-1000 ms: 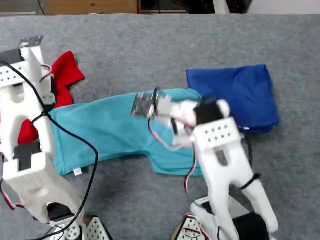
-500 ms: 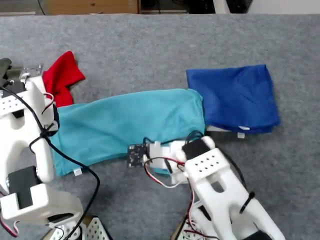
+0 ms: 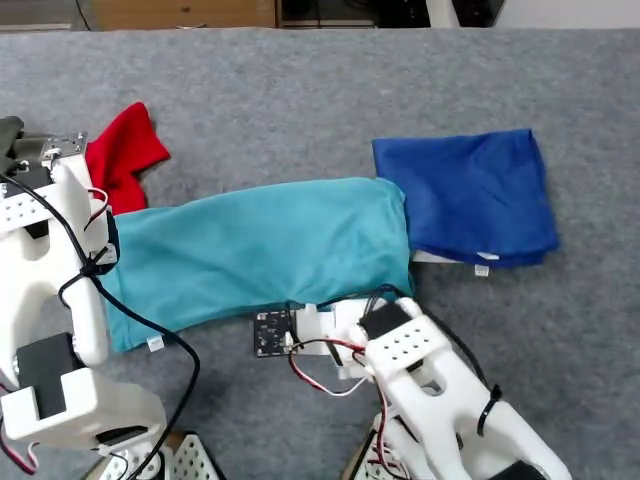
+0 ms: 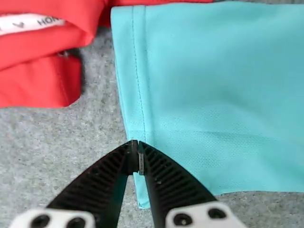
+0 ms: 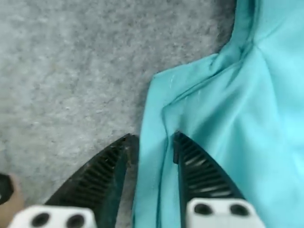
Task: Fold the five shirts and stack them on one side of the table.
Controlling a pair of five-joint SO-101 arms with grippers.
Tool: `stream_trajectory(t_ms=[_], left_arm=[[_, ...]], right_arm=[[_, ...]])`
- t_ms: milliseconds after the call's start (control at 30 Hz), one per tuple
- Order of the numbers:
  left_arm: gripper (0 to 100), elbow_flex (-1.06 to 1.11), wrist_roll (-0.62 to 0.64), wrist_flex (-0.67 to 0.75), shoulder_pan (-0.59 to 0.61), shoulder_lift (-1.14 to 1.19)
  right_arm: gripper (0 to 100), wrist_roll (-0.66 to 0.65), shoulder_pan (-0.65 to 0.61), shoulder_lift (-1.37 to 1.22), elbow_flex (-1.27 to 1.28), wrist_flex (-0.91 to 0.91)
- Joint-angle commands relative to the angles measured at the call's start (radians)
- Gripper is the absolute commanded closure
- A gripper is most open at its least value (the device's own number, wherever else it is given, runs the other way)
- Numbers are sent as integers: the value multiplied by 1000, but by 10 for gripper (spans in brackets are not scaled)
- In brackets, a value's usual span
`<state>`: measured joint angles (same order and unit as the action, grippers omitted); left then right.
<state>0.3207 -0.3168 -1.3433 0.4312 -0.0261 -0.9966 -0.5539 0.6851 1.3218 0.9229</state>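
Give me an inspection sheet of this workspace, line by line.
Surface: grey table cover.
Job's things: teal shirt folded into a long strip mid-table; blue shirt folded, against one end; red shirt bunched by the other.
Clutter: nothing seen.
Grippers: left gripper shut just above the teal shirt's hem; right gripper open astride its edge.
Cables: black cable draped over the left arm; red and white wires on the right.
Surroundings: wooden furniture beyond the table.

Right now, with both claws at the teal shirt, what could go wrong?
The left claw is shut on just the hem of the teal shirt; a pull may slip it free. The right claw stands open around a loose fold; closing may catch one layer only. The teal shirt's end lies against the blue shirt, so dragging may disturb it.
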Motion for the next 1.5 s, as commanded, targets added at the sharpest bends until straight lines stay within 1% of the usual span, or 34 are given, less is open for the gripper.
stream_trajectory(t_ms=[0,100,233,467,533,600,733,833,933,1067,1233,1467], left_arm=[[981,-5,2,5,9,-47],[981,-5,2,5,11,-48],[981,-5,2,3,12,-53],[981,-5,2,3,12,-53],[981,-6,2,3,12,-53],[981,-9,2,3,12,-53],[981,-12,2,3,12,-53],[981,-12,2,3,12,-53],[981,-12,2,3,11,-53],[981,-12,2,3,12,-54],[981,-18,2,-25,11,-54],[981,-18,2,-25,11,-54]], right_arm=[[854,-11,1,15,7,-29],[871,-11,2,15,10,-31],[991,-14,2,15,12,-41],[998,-11,2,21,4,-37],[998,18,2,21,-15,-34],[998,63,4,21,-65,11],[998,66,4,16,-257,187],[998,61,2,10,-467,374],[998,60,19,-65,-633,419],[998,5,93,-300,-837,425],[998,-61,200,-634,-1173,440],[998,-242,208,-1032,-1658,614]])
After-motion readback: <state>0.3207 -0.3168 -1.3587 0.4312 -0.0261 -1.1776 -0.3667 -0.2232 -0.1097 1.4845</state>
